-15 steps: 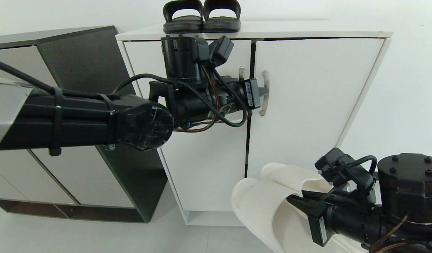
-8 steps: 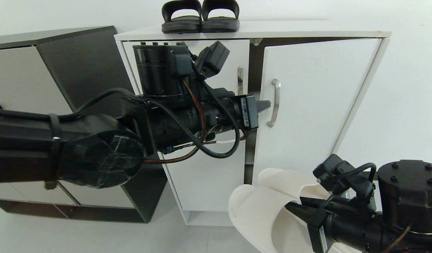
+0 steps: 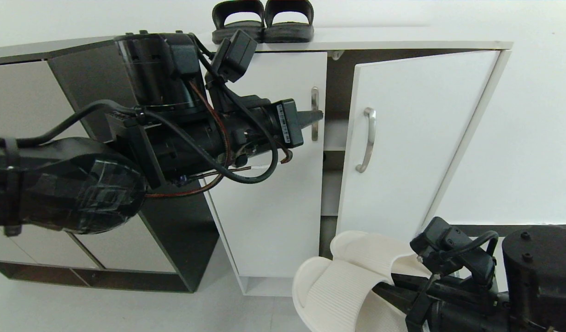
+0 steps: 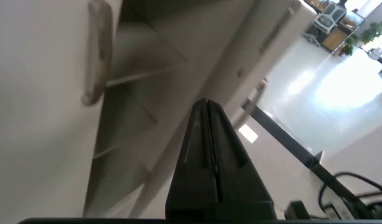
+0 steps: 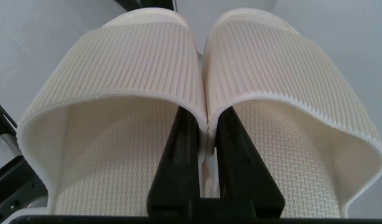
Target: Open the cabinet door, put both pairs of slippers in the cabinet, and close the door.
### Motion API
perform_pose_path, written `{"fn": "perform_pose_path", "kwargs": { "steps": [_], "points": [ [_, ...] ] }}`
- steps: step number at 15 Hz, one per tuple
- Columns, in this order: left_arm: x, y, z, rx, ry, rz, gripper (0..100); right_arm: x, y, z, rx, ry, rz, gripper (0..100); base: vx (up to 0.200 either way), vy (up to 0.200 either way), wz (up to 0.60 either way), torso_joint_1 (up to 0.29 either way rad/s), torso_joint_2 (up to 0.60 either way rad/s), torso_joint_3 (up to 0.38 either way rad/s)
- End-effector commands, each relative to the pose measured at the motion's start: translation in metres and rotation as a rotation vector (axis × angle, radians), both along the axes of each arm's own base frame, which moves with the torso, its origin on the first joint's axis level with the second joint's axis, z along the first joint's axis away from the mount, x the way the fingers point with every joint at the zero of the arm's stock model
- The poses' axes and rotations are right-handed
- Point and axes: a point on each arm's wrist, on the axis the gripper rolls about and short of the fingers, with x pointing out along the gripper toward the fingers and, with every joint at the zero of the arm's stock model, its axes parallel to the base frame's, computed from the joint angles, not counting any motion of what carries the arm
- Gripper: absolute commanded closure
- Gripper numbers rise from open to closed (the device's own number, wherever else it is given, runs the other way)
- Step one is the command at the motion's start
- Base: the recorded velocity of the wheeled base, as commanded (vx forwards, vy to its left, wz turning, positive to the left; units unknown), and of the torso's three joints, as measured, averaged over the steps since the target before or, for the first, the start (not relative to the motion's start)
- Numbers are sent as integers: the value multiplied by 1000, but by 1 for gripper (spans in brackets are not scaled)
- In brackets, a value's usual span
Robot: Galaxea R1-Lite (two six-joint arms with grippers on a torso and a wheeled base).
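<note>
Right gripper (image 5: 205,134), clamped on the white slippers (image 3: 338,281), lies below the ajar right door (image 3: 416,115); left gripper (image 3: 316,118), closed on nothing, is nearer its handle (image 3: 367,140).

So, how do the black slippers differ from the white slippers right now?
The black slippers are dark and smooth; the white slippers are cream and ribbed. The black slippers stand on top of the cabinet; the white slippers are clamped in the right claw, lower down. Both are pairs lying side by side.
</note>
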Motion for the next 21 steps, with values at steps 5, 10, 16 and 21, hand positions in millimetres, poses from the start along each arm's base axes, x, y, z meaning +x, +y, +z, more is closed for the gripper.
{"fn": "perform_pose_path", "kwargs": {
  "steps": [5, 10, 16, 21],
  "points": [
    [47, -27, -5, -34, -36, 19, 100, -3, -1, -3, -12, 6, 8, 100, 0, 0, 0, 0, 0, 0],
    [47, -40, -1, -25, -26, -10, 100, -9, -2, -10, -45, 10, 33, 100, 0, 0, 0, 0, 0, 0],
    [9, -65, -2, -11, -20, -119, 100, -29, 0, -26, -98, 36, 123, 100, -200, 0, 0, 5, 2, 4],
    [-14, -81, -4, 15, -42, -183, 100, -26, 7, -20, -74, 31, 122, 100, -200, 0, 0, 3, 1, 7]
  ]
}}
